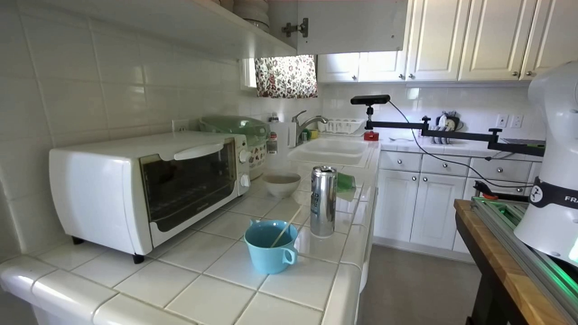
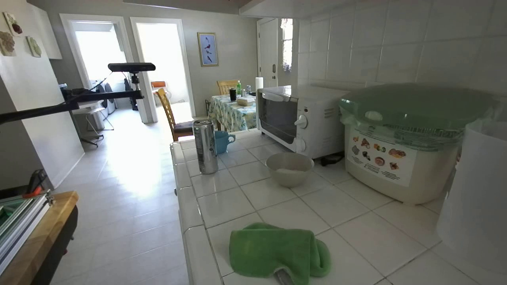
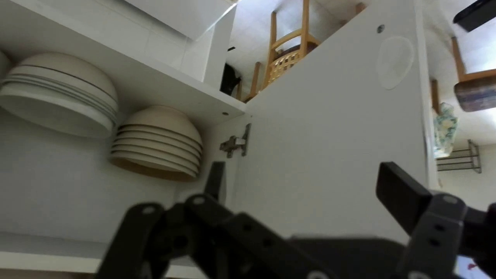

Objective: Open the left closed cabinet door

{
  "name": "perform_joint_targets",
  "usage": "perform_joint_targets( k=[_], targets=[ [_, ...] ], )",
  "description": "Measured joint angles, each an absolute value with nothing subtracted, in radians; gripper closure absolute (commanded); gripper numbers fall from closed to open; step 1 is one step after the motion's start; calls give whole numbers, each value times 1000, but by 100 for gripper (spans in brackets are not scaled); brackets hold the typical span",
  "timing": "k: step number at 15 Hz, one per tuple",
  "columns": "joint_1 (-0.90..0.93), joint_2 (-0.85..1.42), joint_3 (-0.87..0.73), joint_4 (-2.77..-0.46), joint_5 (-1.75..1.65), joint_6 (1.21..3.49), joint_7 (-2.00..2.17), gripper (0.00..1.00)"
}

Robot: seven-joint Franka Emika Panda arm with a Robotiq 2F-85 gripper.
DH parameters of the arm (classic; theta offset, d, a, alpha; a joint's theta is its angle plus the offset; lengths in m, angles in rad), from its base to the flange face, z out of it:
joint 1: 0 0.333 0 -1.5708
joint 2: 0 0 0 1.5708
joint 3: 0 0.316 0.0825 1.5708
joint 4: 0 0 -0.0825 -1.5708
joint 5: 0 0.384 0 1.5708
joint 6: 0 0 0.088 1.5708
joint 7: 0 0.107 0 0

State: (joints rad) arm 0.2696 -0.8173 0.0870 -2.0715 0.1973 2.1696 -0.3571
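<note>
To my left, a toaster oven sits by the counter's near corner, then a blue cup, then a can by the right edge. Above, the cabinet door hangs open, its inner side facing the gripper, fingers spread wide.

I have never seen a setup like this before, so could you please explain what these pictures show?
The machine is a robot arm, the white shape at the edge of an exterior view. Two pictures are taken from outside it, looking across a tiled counter from different places. The remaining picture is taken from the arm's own wrist and stands upside down; its black gripper shows close up, before an open cabinet door and stacked bowls. On the counter are a toaster oven, a blue cup, a silver can, a small bowl and a green cloth. The gripper is open, with nothing visibly held.
</note>
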Motion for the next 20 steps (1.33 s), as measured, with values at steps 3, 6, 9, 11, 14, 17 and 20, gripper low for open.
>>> perform_joint_targets(
  k=[3,6,9,11,14,17,20],
  targets=[
    [188,-815,85,-2071,151,2229,-266,0],
    [94,-762,84,-2070,102,2296,-175,0],
    [3,-663,81,-2043,55,2327,-87,0],
    [-28,-580,68,-2001,51,2313,-57,0],
    [-31,-457,34,-1914,59,2257,-36,0],
    [-21,-357,10,-1816,101,2130,-25,0],
    [-19,-288,8,-1744,111,2008,11,0]
  ],
)
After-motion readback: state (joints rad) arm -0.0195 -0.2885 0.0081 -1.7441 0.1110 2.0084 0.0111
